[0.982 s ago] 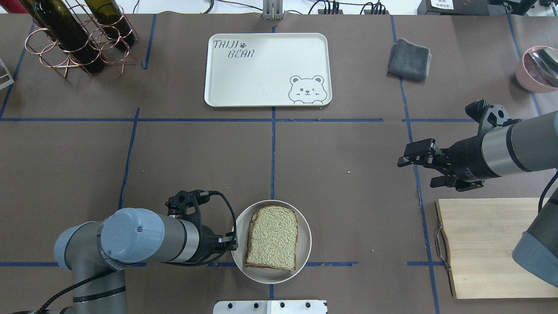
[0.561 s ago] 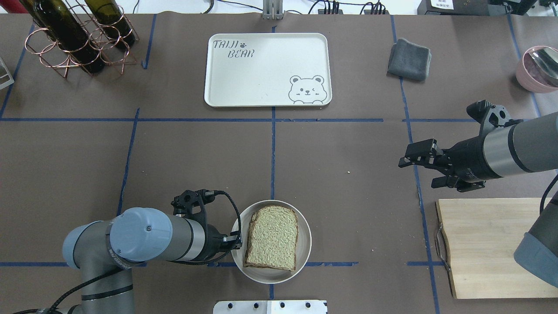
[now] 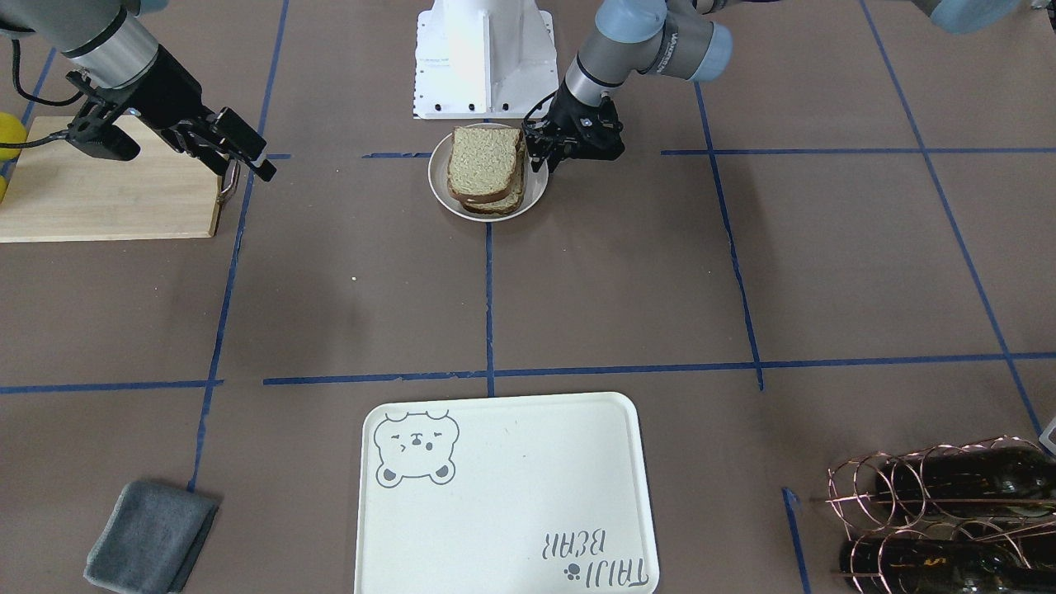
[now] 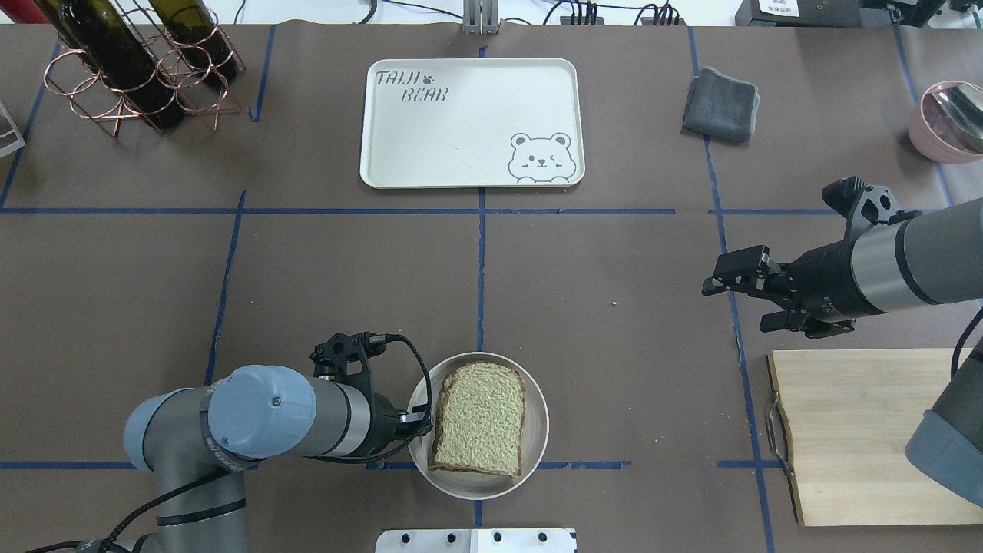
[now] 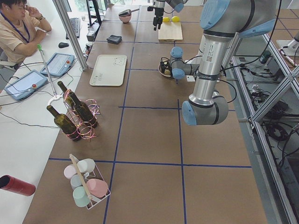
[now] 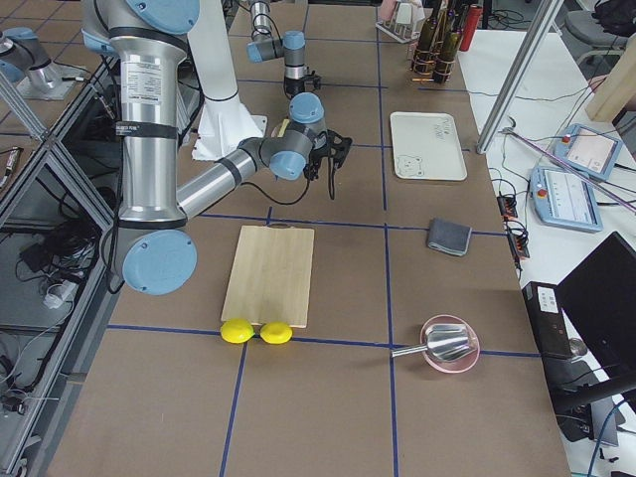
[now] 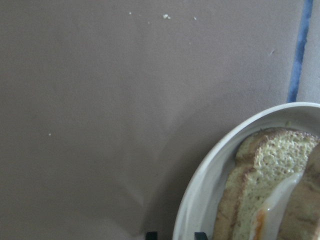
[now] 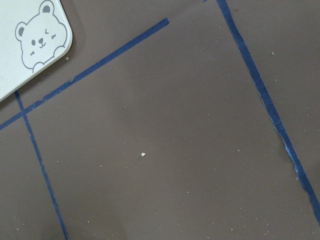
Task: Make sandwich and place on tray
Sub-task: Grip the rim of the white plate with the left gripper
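Note:
The sandwich (image 4: 480, 418) lies on a small white plate (image 4: 534, 453) at the table's near middle. It is two tan slices, and the left wrist view (image 7: 270, 170) shows white-and-orange egg between them. My left gripper (image 4: 418, 430) is low at the plate's left rim. Its jaws are open and narrow, with one fingertip (image 7: 151, 235) outside the rim (image 7: 200, 185) and one inside. In the front view the gripper (image 3: 540, 153) is beside the sandwich (image 3: 485, 161). The cream bear tray (image 4: 468, 123) lies far across the table with nothing on it. My right gripper (image 4: 733, 306) is open and hovers empty off to the right.
A wooden cutting board (image 4: 860, 434) lies near right, under the right arm. A grey cloth (image 4: 722, 104) is right of the tray. A wire rack of wine bottles (image 4: 130, 69) stands far left. A pink bowl with a metal scoop (image 4: 948, 119) is far right.
My left arm has slid right, bringing its gripper up to the plate's left rim. The plate, the sandwich and the right arm have barely moved.

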`<move>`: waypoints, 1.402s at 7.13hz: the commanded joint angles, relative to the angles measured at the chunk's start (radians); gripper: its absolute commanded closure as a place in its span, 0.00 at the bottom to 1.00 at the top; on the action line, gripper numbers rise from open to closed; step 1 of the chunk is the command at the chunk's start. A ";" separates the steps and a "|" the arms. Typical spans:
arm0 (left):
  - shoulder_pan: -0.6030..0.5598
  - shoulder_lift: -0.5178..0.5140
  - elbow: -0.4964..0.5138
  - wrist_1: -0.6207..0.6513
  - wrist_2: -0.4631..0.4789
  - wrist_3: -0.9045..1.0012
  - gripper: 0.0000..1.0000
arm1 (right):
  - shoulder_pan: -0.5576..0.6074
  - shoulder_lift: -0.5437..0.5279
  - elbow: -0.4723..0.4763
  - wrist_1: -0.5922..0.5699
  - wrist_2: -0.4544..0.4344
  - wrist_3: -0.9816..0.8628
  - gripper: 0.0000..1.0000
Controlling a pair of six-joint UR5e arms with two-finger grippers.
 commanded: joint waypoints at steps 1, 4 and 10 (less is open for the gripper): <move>-0.001 -0.012 0.017 -0.002 0.002 0.000 0.68 | 0.000 0.001 0.001 0.000 0.000 0.000 0.00; 0.001 -0.012 0.020 -0.002 0.002 0.000 0.69 | -0.002 0.004 0.002 0.000 0.000 0.000 0.00; 0.002 -0.012 0.023 -0.003 0.001 -0.006 0.92 | 0.000 0.004 0.007 0.000 0.002 0.000 0.00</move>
